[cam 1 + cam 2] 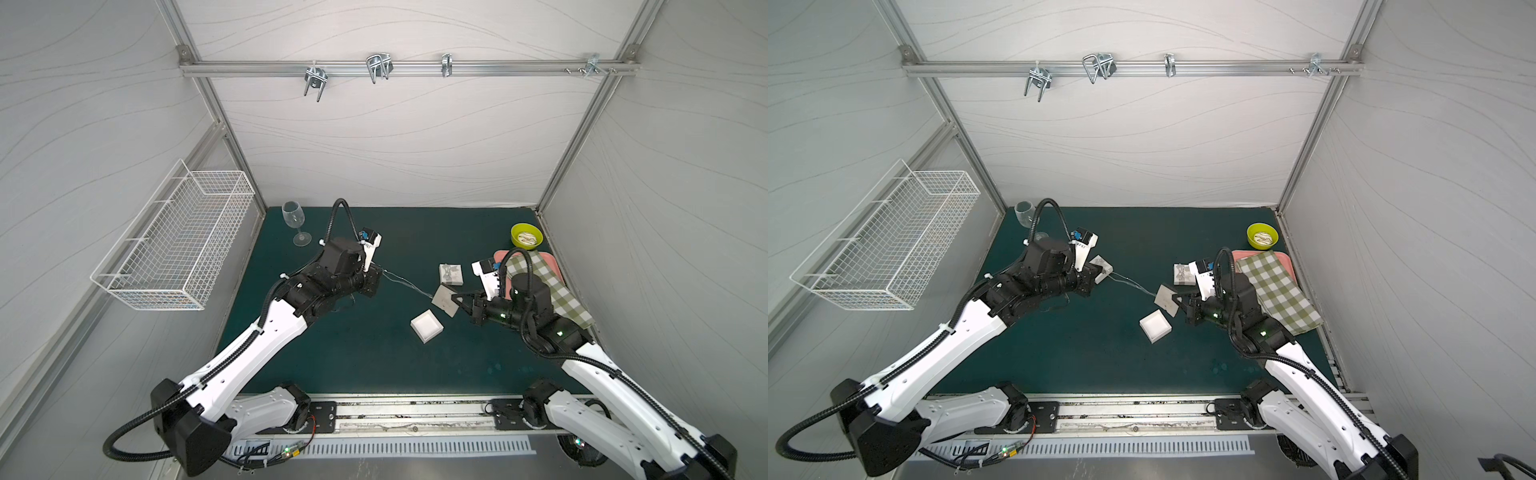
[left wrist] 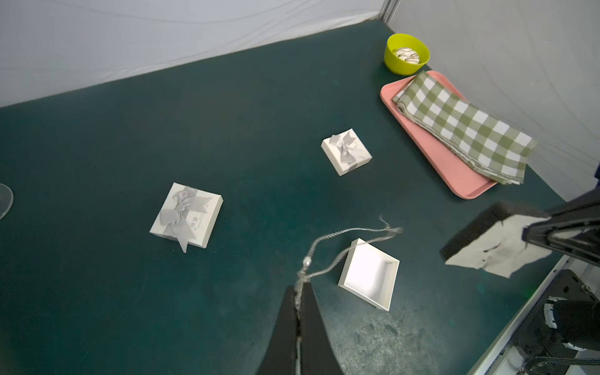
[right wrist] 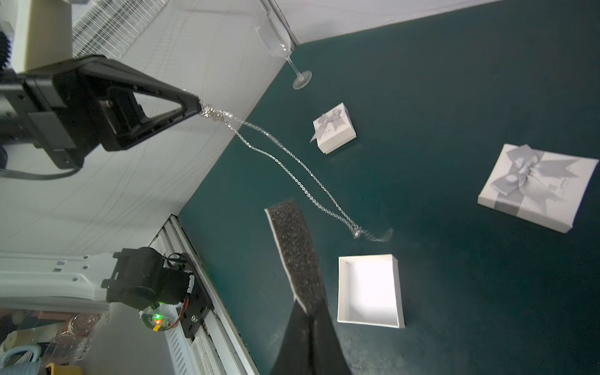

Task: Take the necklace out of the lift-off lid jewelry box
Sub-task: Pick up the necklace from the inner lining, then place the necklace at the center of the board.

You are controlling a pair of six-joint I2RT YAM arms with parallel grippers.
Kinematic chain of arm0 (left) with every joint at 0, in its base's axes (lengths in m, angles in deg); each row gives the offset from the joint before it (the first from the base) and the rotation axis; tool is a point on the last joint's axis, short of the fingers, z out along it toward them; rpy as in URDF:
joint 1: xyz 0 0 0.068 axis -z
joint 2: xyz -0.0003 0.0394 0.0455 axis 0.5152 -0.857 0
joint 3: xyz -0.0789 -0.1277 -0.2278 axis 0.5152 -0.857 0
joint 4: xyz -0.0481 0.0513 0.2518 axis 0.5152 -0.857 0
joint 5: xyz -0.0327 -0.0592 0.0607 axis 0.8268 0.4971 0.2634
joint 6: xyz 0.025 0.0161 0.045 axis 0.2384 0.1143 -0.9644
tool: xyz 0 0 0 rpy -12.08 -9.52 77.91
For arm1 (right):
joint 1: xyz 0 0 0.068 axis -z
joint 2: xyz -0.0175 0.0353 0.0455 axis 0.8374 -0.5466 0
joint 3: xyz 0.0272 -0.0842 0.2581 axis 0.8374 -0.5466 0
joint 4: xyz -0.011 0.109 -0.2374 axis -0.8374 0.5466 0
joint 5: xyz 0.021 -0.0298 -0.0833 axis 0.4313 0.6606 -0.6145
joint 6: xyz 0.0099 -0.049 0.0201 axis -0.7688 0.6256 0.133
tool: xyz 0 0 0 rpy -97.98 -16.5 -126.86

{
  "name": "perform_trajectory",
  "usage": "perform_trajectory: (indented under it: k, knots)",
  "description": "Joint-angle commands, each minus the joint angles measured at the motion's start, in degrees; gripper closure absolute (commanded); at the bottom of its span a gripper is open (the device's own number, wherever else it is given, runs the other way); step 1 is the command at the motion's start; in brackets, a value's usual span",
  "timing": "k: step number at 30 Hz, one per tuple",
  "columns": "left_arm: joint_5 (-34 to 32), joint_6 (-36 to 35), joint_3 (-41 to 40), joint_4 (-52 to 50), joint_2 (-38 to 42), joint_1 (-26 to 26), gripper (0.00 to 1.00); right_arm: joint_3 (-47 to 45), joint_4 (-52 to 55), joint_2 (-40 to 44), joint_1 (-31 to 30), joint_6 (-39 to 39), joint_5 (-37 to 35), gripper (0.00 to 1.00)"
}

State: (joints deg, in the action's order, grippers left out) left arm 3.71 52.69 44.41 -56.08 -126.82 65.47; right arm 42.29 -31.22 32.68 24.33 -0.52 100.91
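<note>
Necklace (image 3: 251, 148): thin twisted silver chain

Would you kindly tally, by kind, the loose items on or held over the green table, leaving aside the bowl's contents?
Bow-topped white boxes: 2
Open white box base: 1
Foam insert: 1
Necklace: 1
Wine glass: 1
Yellow-green bowl: 1
Pink tray: 1
Checked cloth: 1
Total: 9
</note>
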Motion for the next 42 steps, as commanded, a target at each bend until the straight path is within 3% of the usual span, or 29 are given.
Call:
perform_trajectory:
  k: [1, 9, 17, 24, 30, 42]
  knots:
    - [2.2, -0.1, 4.1, -0.9, -4.0, -0.6, 1.0, -2.0, 1.5, 0.3, -0.2, 0.8, 0.7, 0.95]
    - [5.3, -1.2, 13.7, 1.4, -20.3, -1.5, 1.0, -5.2, 1.0, 0.2, 0.0, 0.8, -0.3, 0.95]
    - [5.4, -2.9, 31.1, 1.5, -38.7, -4.1, 1.0, -5.6, 0.9, -2.6, 1.1, 1.2, 0.3, 0.95]
    - [6.3, -2.1, 38.3, 4.3, -48.4, -5.5, 1.0, -5.8, 1.8, -3.3, 2.5, 1.5, 0.6, 0.95]
    - [6.5, 0.6, 32.0, 5.5, -47.6, -5.5, 1.0, -4.8, 2.7, -3.6, 3.4, 1.9, 0.9, 0.95]
    - [5.2, 2.9, 0.5, 12.7, -29.3, -7.8, 1.0, -4.7, 5.1, -3.3, 4.5, -3.1, 3.4, 0.91]
